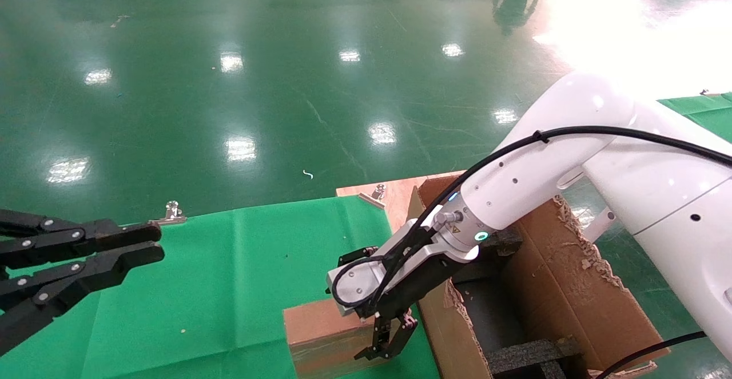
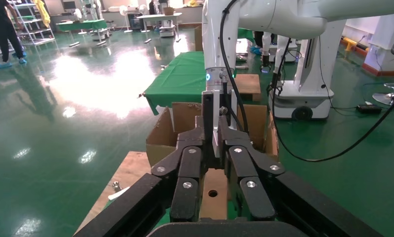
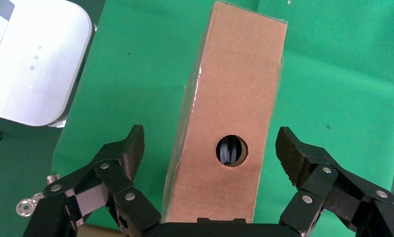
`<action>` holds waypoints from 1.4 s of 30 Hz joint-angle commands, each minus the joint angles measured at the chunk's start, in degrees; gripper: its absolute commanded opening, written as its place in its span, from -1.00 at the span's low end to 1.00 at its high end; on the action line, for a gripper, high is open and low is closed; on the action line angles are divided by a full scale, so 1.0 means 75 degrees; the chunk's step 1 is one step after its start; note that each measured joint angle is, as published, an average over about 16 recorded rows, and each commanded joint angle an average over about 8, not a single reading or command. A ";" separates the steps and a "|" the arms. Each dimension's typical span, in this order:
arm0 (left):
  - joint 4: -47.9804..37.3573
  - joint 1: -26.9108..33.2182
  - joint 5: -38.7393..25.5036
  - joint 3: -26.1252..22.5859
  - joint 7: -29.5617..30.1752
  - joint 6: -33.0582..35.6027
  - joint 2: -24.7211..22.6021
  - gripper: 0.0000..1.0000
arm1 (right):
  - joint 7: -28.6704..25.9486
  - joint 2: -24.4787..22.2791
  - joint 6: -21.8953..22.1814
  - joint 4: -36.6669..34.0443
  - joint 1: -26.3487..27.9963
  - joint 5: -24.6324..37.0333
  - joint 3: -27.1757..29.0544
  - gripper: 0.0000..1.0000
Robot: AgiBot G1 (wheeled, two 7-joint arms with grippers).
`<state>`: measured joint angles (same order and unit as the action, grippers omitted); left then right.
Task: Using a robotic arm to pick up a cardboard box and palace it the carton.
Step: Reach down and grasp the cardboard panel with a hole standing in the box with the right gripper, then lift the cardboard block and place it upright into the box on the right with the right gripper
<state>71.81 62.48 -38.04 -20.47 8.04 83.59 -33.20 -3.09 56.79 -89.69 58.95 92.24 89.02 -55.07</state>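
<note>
The small brown cardboard box (image 1: pixel 320 333) lies on the green cloth beside the carton (image 1: pixel 572 287). The white robotic arm (image 1: pixel 514 196) reaches down over the box's end nearest the carton. Its right gripper (image 1: pixel 383 351) is open. In the right wrist view, the right gripper (image 3: pixel 212 148) straddles the cardboard box (image 3: pixel 234 98), a black finger (image 3: pixel 130 148) standing clear of each long side. A round hole shows in the box's top. My left gripper (image 1: pixel 155 244) hovers far to the left, fingers close together, holding nothing.
Black foam blocks (image 1: pixel 526 356) lie inside the carton, whose ragged flaps stand tall. The green cloth (image 1: pixel 229 287) covers the table, with a metal clamp (image 1: pixel 171 212) at its far edge and a wooden board (image 1: pixel 394 193) at the corner. Shiny green floor lies beyond.
</note>
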 commanded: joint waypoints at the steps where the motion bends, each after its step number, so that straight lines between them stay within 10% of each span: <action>1: 0.0000 0.0000 0.0000 0.0000 0.0000 0.0000 0.0000 1.00 | 0.0002 0.0000 0.0001 -0.0001 0.0001 -0.0007 -0.0002 -1.00; 42: -0.0001 0.0000 0.0000 0.0000 -0.0001 0.0000 0.0000 1.00 | 0.0259 -0.0200 -0.0089 -0.0233 0.0752 -0.0206 0.0005 -1.00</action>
<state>71.80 62.48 -38.03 -20.47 8.03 83.59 -33.20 -0.74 55.50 -90.32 56.63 98.86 87.60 -55.39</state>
